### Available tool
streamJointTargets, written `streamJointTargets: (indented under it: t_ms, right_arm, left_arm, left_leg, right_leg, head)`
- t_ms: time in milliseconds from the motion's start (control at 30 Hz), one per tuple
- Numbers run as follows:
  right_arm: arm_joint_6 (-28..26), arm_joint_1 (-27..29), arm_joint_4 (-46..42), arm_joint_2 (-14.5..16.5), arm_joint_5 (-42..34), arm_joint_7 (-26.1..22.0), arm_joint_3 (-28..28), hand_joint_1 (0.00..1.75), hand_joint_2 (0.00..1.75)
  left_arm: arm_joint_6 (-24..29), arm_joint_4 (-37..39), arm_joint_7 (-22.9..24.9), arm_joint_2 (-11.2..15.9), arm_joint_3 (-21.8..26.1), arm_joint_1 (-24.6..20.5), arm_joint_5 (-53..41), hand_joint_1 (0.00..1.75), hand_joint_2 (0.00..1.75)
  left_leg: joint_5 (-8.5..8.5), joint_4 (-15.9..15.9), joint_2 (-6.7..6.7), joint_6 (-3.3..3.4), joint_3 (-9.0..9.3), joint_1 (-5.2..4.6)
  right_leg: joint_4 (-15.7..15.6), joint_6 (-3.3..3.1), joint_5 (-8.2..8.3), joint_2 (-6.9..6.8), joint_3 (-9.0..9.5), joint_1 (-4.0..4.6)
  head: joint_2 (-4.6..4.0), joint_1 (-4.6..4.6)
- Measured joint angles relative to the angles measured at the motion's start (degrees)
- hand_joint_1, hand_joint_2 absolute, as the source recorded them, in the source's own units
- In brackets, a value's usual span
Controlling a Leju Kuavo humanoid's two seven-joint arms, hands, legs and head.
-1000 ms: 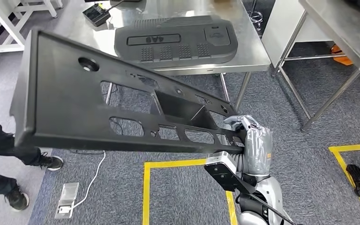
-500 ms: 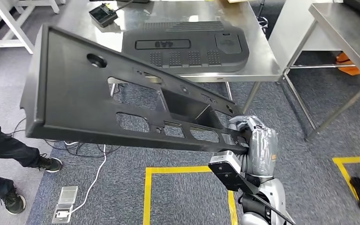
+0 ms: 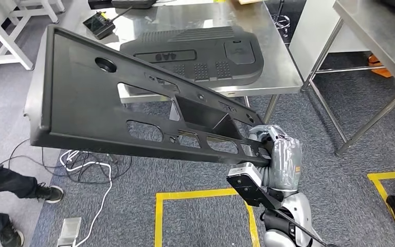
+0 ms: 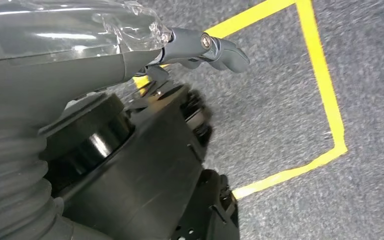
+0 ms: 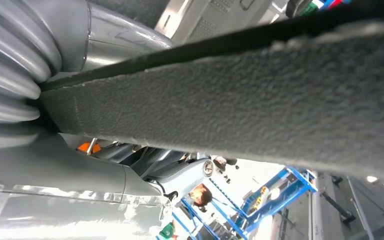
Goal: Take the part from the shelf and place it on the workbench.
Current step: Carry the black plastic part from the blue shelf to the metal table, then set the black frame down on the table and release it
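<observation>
The part is a large flat black plastic panel (image 3: 82,98) with several cut-outs, raised at a slant in front of me in the head view. My right hand (image 3: 280,157) grips its narrow right end; the wide end hangs free out to the left. The right wrist view shows the panel's rough edge (image 5: 255,100) running across my right hand (image 5: 55,155). The steel workbench (image 3: 280,59) stands ahead, beyond the panel. My left hand (image 4: 80,60) hangs over the carpet with its thumb (image 4: 220,47) stretched out and nothing in it.
A ribbed black cover (image 3: 195,51) and a small black device (image 3: 97,23) lie on the workbench. A second steel table (image 3: 370,31) stands to the right. A person's legs (image 3: 10,180) are at the left, with cables (image 3: 87,164) and yellow floor tape (image 3: 159,216) below.
The camera has shifted, so the workbench now sits a little differently in the picture. My right hand keeps its grip on the panel, whose wide end is slightly higher. The person's legs are farther left.
</observation>
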Motion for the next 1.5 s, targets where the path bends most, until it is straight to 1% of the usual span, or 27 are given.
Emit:
streamJointTargets:
  t_ms: [67, 100, 233, 300, 367, 400, 433, 467, 533, 567, 600, 700, 767, 800, 867, 900, 933, 967, 1067, 1133, 1233, 1267, 1333, 1400, 1433, 1467, 1500]
  right_arm:
    - [-0.1, -0.1, 0.0, 0.0, 0.0, 0.0, 0.0, 1.75, 1.75]
    - [-0.2, -0.1, 0.0, 0.0, 0.0, 0.1, 0.0, 1.75, 1.75]
    - [-0.3, -0.2, 0.0, 0.0, 0.0, 0.2, 0.0, 1.75, 1.75]
    - [-0.3, -0.4, 0.0, 0.0, 0.0, 0.2, 0.0, 1.75, 1.75]
    - [-0.3, -0.4, 0.1, -0.1, 0.0, 0.2, 0.0, 1.75, 1.75]
    - [-0.3, -0.4, 0.1, -0.1, 0.0, 0.2, 0.0, 1.75, 1.75]
    - [-0.3, -0.4, 0.2, -0.2, 0.0, 0.3, -0.1, 1.75, 1.75]
    - [-0.3, -0.4, 0.2, -0.2, 0.0, 0.3, -0.1, 1.75, 1.75]
    - [-0.3, -0.4, 0.2, -0.2, 0.0, 0.3, -0.1, 1.75, 1.75]
    - [-0.3, -0.4, 0.3, -0.2, 0.0, 0.3, -0.1, 1.75, 1.75]
    - [-0.3, -0.4, 0.3, -0.2, 0.0, 0.3, -0.1, 1.75, 1.75]
    - [-0.3, -0.4, 0.3, -0.2, -0.1, 0.2, -0.2, 1.75, 1.75]
    - [-0.3, -0.4, 0.3, -0.3, -0.1, 0.1, -0.3, 1.75, 1.75]
    - [-0.3, -0.4, 0.3, -0.3, -0.1, 0.0, -0.3, 1.75, 1.75]
    - [-0.4, -0.4, 0.3, -0.3, -0.1, -0.1, -0.4, 1.75, 1.75]
    - [-0.4, -0.3, 0.3, -0.3, -0.1, -0.1, -0.4, 1.75, 1.75]
    - [-0.4, -0.3, 0.3, -0.3, -0.1, -0.1, -0.4, 1.75, 1.75]
    - [-0.4, -0.2, 0.3, -0.3, -0.1, -0.1, -0.4, 1.75, 1.75]
    - [-0.7, -0.2, 0.3, -0.3, -0.2, -0.1, -0.5, 1.75, 1.75]
    - [-0.9, -0.2, 0.3, -0.3, -0.5, -0.1, -0.5, 1.75, 1.75]
    - [-1.9, -0.1, 0.3, -0.3, -1.9, -0.6, -0.6, 1.75, 1.75]
    - [-2.3, 0.0, 0.3, -0.3, -2.3, -0.8, -0.7, 1.75, 1.75]
    - [-2.8, 0.0, 0.3, -0.3, -3.1, -1.2, -0.8, 1.75, 1.75]
    - [-2.9, 0.0, 0.4, -0.3, -3.8, -1.4, -0.9, 1.75, 1.75]
    - [-2.9, 0.1, 0.5, -0.3, -4.1, -1.4, -0.9, 1.75, 1.75]
    - [-2.9, 0.1, 0.5, -0.3, -4.3, -1.5, -0.9, 1.75, 1.75]
    - [-2.9, 0.1, 0.5, -0.3, -4.4, -1.5, -0.9, 1.75, 1.75]
  left_arm:
    - [0.0, 0.0, 0.0, 0.1, 0.0, -0.1, 0.0, 0.00, 1.75]
    - [0.0, 0.0, 0.0, 0.2, 0.0, -0.1, 0.1, 0.00, 1.75]
    - [0.0, -0.1, 0.0, 0.2, 0.0, -0.2, 0.1, 0.00, 1.75]
    - [0.0, -0.2, 0.0, 0.2, 0.0, -0.2, 0.1, 0.00, 1.75]
    - [0.0, -0.2, 0.0, 0.2, 0.0, -0.2, 0.2, 0.00, 1.75]
    - [0.0, -0.2, 0.0, 0.2, 0.0, -0.2, 0.2, 0.00, 1.75]
    - [0.0, -0.2, 0.0, 0.2, 0.0, -0.1, 0.2, 0.00, 1.75]
    - [0.0, -0.2, 0.0, 0.2, 0.0, -0.1, 0.2, 0.00, 1.75]
    - [0.0, -0.2, 0.0, 0.2, 0.0, -0.1, 0.2, 0.00, 1.75]
    - [0.0, -0.2, 0.0, 0.2, 0.0, -0.1, 0.2, 0.00, 1.75]
    - [0.0, -0.2, 0.0, 0.2, 0.0, -0.2, 0.2, 0.00, 1.75]
    - [0.2, -0.2, 0.2, 0.2, 0.0, -0.4, 0.3, 0.00, 1.75]
    - [0.4, -0.2, 0.2, 0.2, 0.0, -0.4, 0.4, 0.00, 1.75]
    - [0.5, -0.2, 0.2, 0.2, 0.0, -0.5, 0.4, 0.00, 1.75]
    - [0.5, -0.3, 0.3, 0.2, 0.0, -0.4, 0.4, 0.00, 1.75]
    - [0.5, -0.3, 0.3, 0.2, 0.0, -0.3, 0.4, 0.00, 1.75]
    - [0.5, -0.3, 0.4, 0.2, 0.0, -0.2, 0.4, 0.00, 1.75]
    - [0.5, -0.3, 0.4, 0.2, 0.0, -0.1, 0.4, 0.00, 1.75]
    - [0.5, -0.3, 0.5, 0.2, 0.0, -0.1, 0.4, 0.00, 1.75]
    - [0.5, -0.3, 0.6, 0.3, 0.0, -0.1, 0.5, 0.00, 1.75]
    - [0.5, -0.4, 0.7, 0.3, 0.0, -0.2, 0.5, 0.00, 1.75]
    - [0.5, -0.5, 0.7, 0.3, 0.0, -0.3, 0.6, 0.00, 1.75]
    - [0.5, -0.6, 0.7, 0.3, 0.0, -0.4, 0.8, 0.00, 1.75]
    - [0.5, -0.6, 0.7, 0.3, 0.0, -0.3, 0.9, 0.00, 1.75]
    - [0.5, -0.6, 0.7, 0.3, 0.0, -0.3, 0.9, 0.00, 1.75]
    - [0.5, -0.6, 0.7, 0.3, 0.0, -0.2, 1.0, 0.00, 1.75]
    - [0.5, -0.6, 0.7, 0.3, 0.0, -0.2, 1.0, 0.00, 1.75]
  left_leg:
    - [4.85, -8.6, 0.17, 1.18, 2.62, -0.63]
    - [5.78, -10.9, 0.25, 1.56, 3.23, -0.90]
    - [5.49, -12.5, 0.24, 2.11, 4.26, -0.63]
    - [5.35, -13.0, 0.25, 2.50, 5.21, -0.26]
    - [4.76, -13.0, 0.27, 2.80, 5.81, -0.22]
    - [4.38, -13.0, 0.25, 2.81, 6.19, -0.21]
    - [3.95, -13.0, 0.20, 2.74, 6.69, -0.19]
    - [3.49, -13.0, 0.12, 2.63, 7.32, -0.15]
    - [2.45, -13.0, -0.02, 2.21, 8.57, -0.10]
    - [1.87, -12.9, -0.07, 1.90, 8.97, -0.15]
    - [1.40, -13.0, -0.10, 1.60, 9.22, -0.19]
    - [0.54, -13.4, -0.10, 0.69, 9.81, -0.16]
    - [-1.03, -11.1, -0.06, 0.00, 9.20, -0.13]
    - [-2.70, -7.7, -0.05, -0.33, 7.66, -0.06]
    - [-6.42, 1.9, -0.04, -0.83, 2.44, 0.13]
    - [-7.33, 5.8, -0.04, -0.96, -0.04, 0.23]
    - [-6.94, 7.4, -0.04, -0.98, -1.51, 0.28]
    - [-5.26, 6.5, -0.04, -0.89, -1.78, 0.29]
    - [3.00, -5.8, 0.10, 0.08, 2.06, -0.04]
    - [5.42, -10.9, 0.26, 0.81, 3.52, -0.44]
    - [5.33, -11.9, 0.23, 1.56, 4.15, -0.40]
    - [5.31, -12.2, 0.24, 1.83, 4.56, -0.22]
    - [5.15, -12.7, 0.29, 2.28, 5.30, 0.02]
    - [4.64, -12.6, 0.32, 2.53, 5.78, 0.02]
    - [4.31, -12.6, 0.30, 2.53, 6.11, 0.03]
    - [3.96, -12.6, 0.24, 2.46, 6.55, 0.05]
    - [3.57, -12.6, 0.15, 2.34, 7.11, 0.10]
  right_leg:
    - [-0.3, 0.35, -0.74, 0.18, 1.15, 0.13]
    - [-0.4, 0.61, -1.11, 0.30, 1.45, 0.18]
    - [0.3, 1.75, -2.87, 0.30, 1.85, 0.22]
    - [6.2, 2.33, -5.92, 0.09, -0.85, 0.12]
    - [16.0, 2.85, -9.40, 0.01, -6.46, 0.00]
    - [19.3, 3.05, -9.82, -0.01, -8.82, -0.07]
    - [20.3, 3.15, -8.90, -0.02, -10.11, -0.12]
    - [18.6, 3.17, -6.65, -0.03, -10.14, -0.15]
    - [10.0, 2.94, -0.46, 0.03, -7.74, -0.15]
    - [5.8, 2.71, 1.65, 0.07, -6.41, -0.09]
    - [3.1, 2.40, 2.73, 0.11, -5.53, -0.02]
    - [1.7, 1.33, 2.33, 0.17, -4.79, 0.17]
    - [1.1, 0.72, 2.18, 0.09, -4.11, 0.02]
    - [0.8, 0.46, 2.08, -0.02, -3.69, -0.10]
    - [0.6, 0.12, 1.61, -0.20, -3.05, -0.13]
    - [0.6, 0.04, 1.31, -0.23, -2.73, -0.13]
    - [0.6, 0.03, 0.96, -0.20, -2.32, -0.15]
    - [0.6, 0.08, 0.60, -0.15, -1.80, -0.18]
    - [0.5, 0.51, -0.60, 0.07, -0.01, -0.21]
    - [0.3, 1.07, -1.22, 0.28, 0.56, -0.15]
    - [0.4, 2.02, -2.07, 0.30, 0.88, -0.24]
    - [1.6, 2.27, -2.99, 0.18, 0.44, -0.24]
    - [8.5, 2.61, -6.44, -0.01, -2.81, -0.25]
    - [17.7, 2.88, -9.57, -0.05, -8.10, -0.24]
    - [20.1, 2.95, -9.58, -0.06, -9.93, -0.25]
    - [20.0, 2.97, -8.28, -0.06, -10.57, -0.26]
    - [17.4, 2.91, -5.84, -0.07, -9.96, -0.27]
  head:
    - [-0.01, -0.33]
    - [-0.01, -0.44]
    - [-0.01, -0.49]
    - [0.00, -0.08]
    - [0.00, 0.46]
    - [0.00, 0.66]
    - [0.00, 0.89]
    - [0.00, 1.14]
    - [0.00, 1.67]
    - [0.00, 1.90]
    - [0.00, 1.97]
    - [-0.01, 1.58]
    - [0.00, 1.26]
    - [0.00, 1.02]
    - [0.00, 0.52]
    - [0.00, 0.38]
    - [0.00, 0.28]
    - [0.00, 0.16]
    - [0.00, -0.24]
    - [0.00, -0.48]
    - [0.00, -0.54]
    - [0.00, -0.44]
    - [0.00, -0.07]
    - [0.00, 0.32]
    - [0.00, 0.49]
    - [0.00, 0.72]
    - [0.00, 0.98]
